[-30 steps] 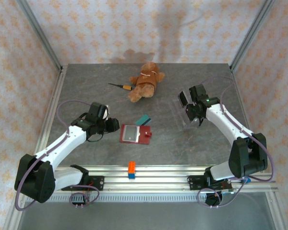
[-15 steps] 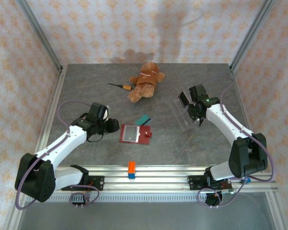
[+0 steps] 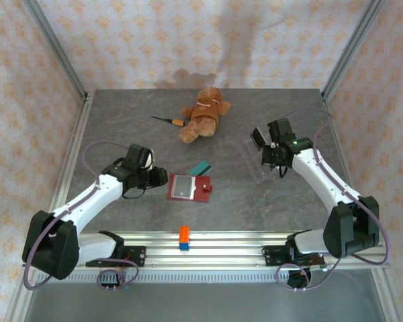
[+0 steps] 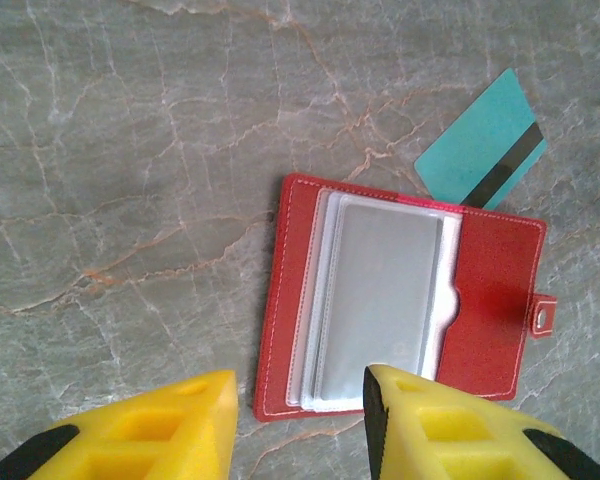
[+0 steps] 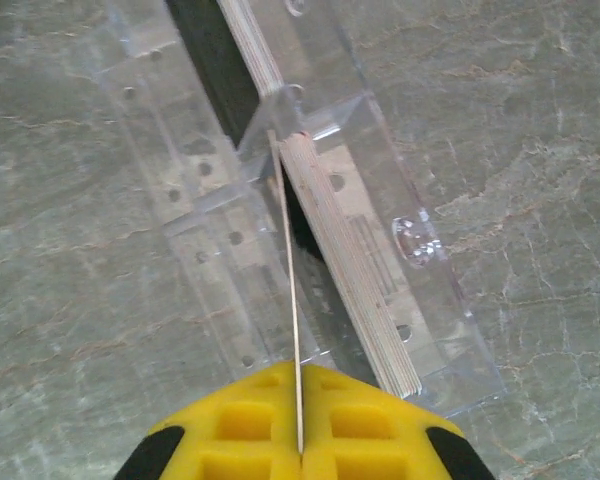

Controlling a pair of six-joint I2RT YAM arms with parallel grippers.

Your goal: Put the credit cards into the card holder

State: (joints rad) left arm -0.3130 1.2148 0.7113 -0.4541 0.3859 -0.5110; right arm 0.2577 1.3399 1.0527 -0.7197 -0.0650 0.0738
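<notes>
Right wrist view told most of it: my right gripper [image 5: 300, 440] was pressed together on a thin card [image 5: 288, 300], seen edge-on as a pale line running straight out from between the pads. Directly under and ahead of the fingertips sat the clear stand [image 5: 180, 200], with the stack of cards [image 5: 350, 290] standing in its slot just to the right of the one I'd pinched. Whether my card was fully free of the stand, I couldn't tell from that angle.

My take on doing this bit well: pull straight up along the slot, no twisting, so the card doesn't drag its neighbours or tip the stand. The hold was only on one end of the card, so I'd go slow and keep it from swinging on the way over.

Over on the other side, my left gripper [image 4: 300, 420] was spread partway with nothing between the pads, hovering over the near edge of the card holder [image 4: 490, 300]. That lay open and flat, clear pocket facing up. A teal card [image 4: 475, 145] lay on the table just past its far corner.
</notes>
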